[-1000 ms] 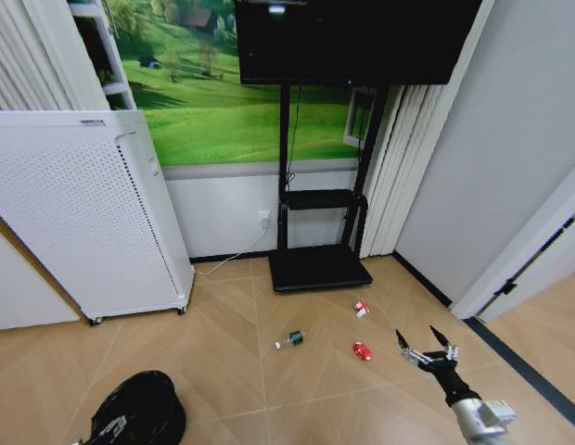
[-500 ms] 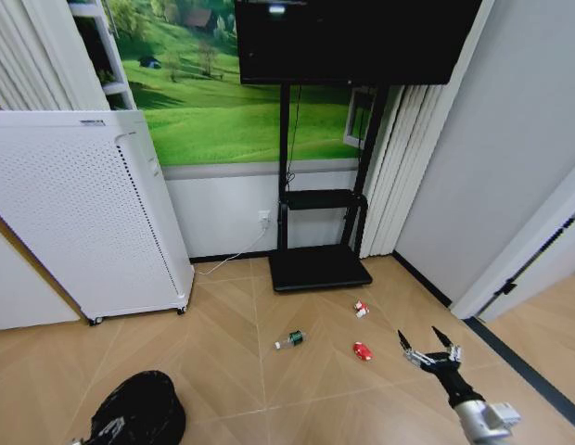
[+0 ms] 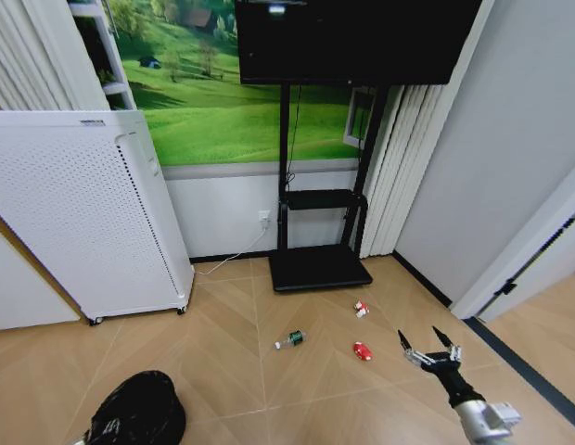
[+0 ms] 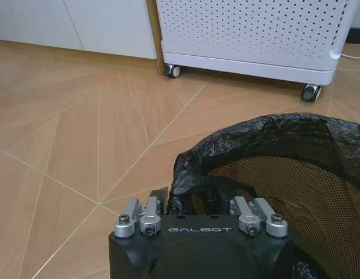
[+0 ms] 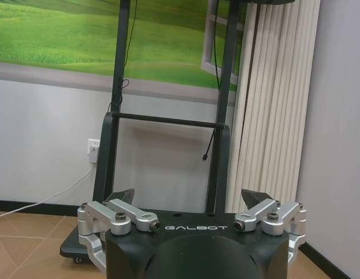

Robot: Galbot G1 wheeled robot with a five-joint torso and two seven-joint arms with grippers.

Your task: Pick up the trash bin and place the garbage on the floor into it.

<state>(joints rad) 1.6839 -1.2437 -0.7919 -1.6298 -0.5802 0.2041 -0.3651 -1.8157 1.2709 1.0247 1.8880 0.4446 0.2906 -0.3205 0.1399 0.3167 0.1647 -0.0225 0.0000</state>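
Three litter pieces, bottle, packet and can, lie unbagged on floor; right pincer spread empty; left pincer at lined trash bin rim, grip unclear.

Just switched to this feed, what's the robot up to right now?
The left gripper is down at the rim of the trash bin, which stands on the floor at the robot's left with a black bag lining it. The right gripper hangs open above the floor on the right, empty. The little bottle, the red-and-white packet and the red can-like piece lie on the floor ahead, none picked up yet.
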